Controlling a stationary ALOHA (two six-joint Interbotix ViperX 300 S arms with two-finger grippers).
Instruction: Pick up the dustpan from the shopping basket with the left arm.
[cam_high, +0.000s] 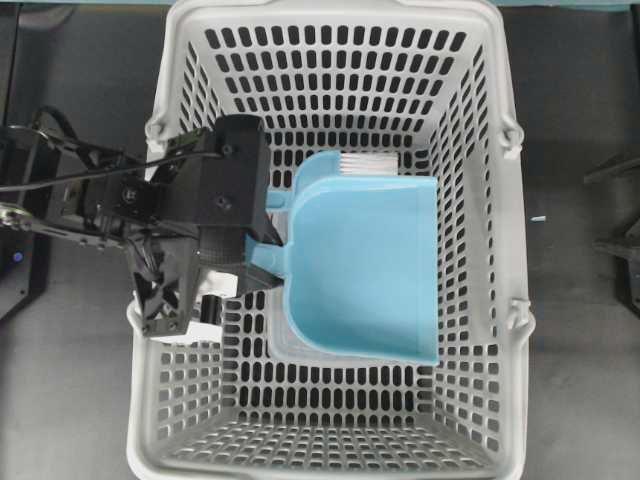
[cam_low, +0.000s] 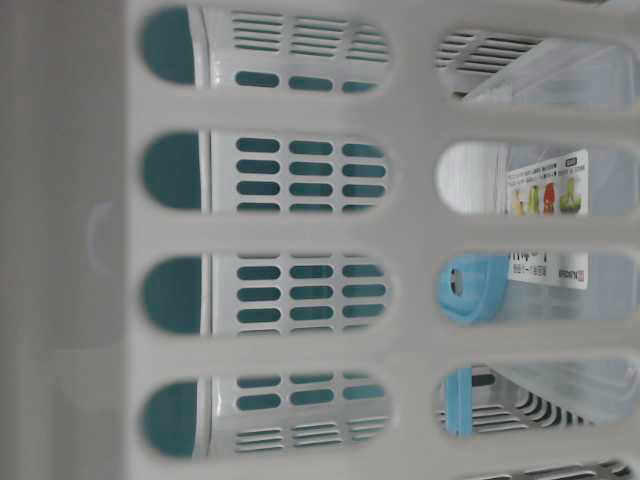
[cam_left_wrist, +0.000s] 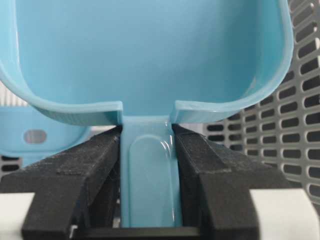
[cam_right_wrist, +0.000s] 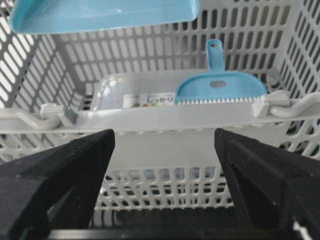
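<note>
The light-blue dustpan (cam_high: 360, 270) hangs level over the middle of the light-grey shopping basket (cam_high: 510, 300). My left gripper (cam_high: 262, 255) is shut on its thin handle at the tray's left edge. In the left wrist view both black pads press the handle's sides just below the scoop (cam_left_wrist: 150, 60), with the gripper (cam_left_wrist: 148, 170) centred on it. In the right wrist view the dustpan (cam_right_wrist: 100, 15) floats above the basket rim (cam_right_wrist: 160, 119). My right gripper (cam_right_wrist: 165, 145) is open and empty outside the basket's wall.
A blue hand brush (cam_right_wrist: 220, 90) with white bristles (cam_high: 365, 160) lies on a clear lidded container (cam_right_wrist: 130, 90) on the basket floor, partly under the dustpan. The table-level view is filled by the basket's lattice wall (cam_low: 300, 230).
</note>
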